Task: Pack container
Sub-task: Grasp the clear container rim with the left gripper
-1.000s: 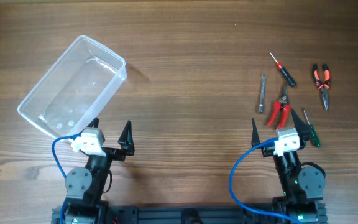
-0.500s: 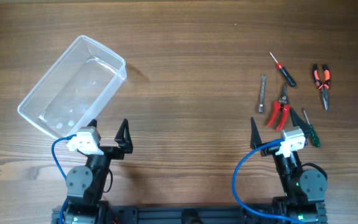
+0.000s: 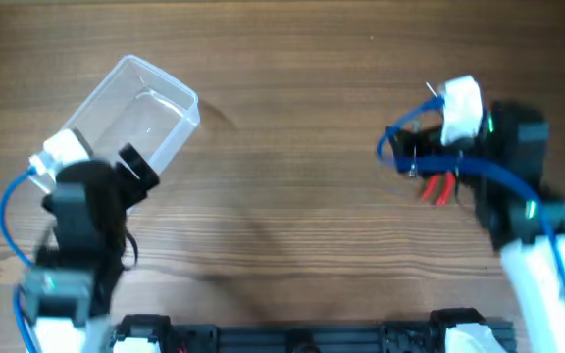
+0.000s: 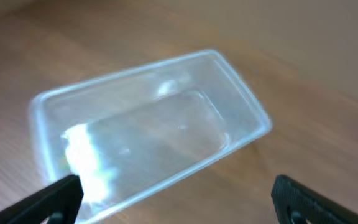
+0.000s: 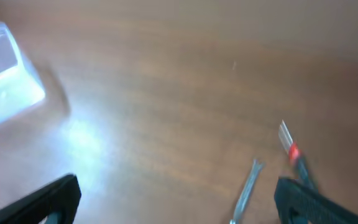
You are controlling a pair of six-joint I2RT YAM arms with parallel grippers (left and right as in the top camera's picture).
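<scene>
The container [image 3: 150,98], a clear plastic tub, lies slanted at the back left of the table. My left gripper [image 3: 116,162] hovers over its near end. In the left wrist view the container [image 4: 148,140] fills the middle, and the left gripper [image 4: 176,202] is open and empty, its fingers either side of the tub's near rim. My right gripper [image 3: 415,147] is over the hand tools at the right. In the right wrist view the right gripper [image 5: 179,199] is open and empty above a grey wrench [image 5: 246,186] and a red-handled screwdriver [image 5: 294,155].
Red-handled pliers [image 3: 437,186] show under the right arm, and the screwdriver's tip [image 3: 430,90] sticks out beside the wrist. The other tools are hidden by the arm. The container's corner also shows in the right wrist view [image 5: 5,68]. The frames are blurred.
Both arms have swung out from the table's front edge. The left one went up and left over the container's near end. The right one went up over the tools.
</scene>
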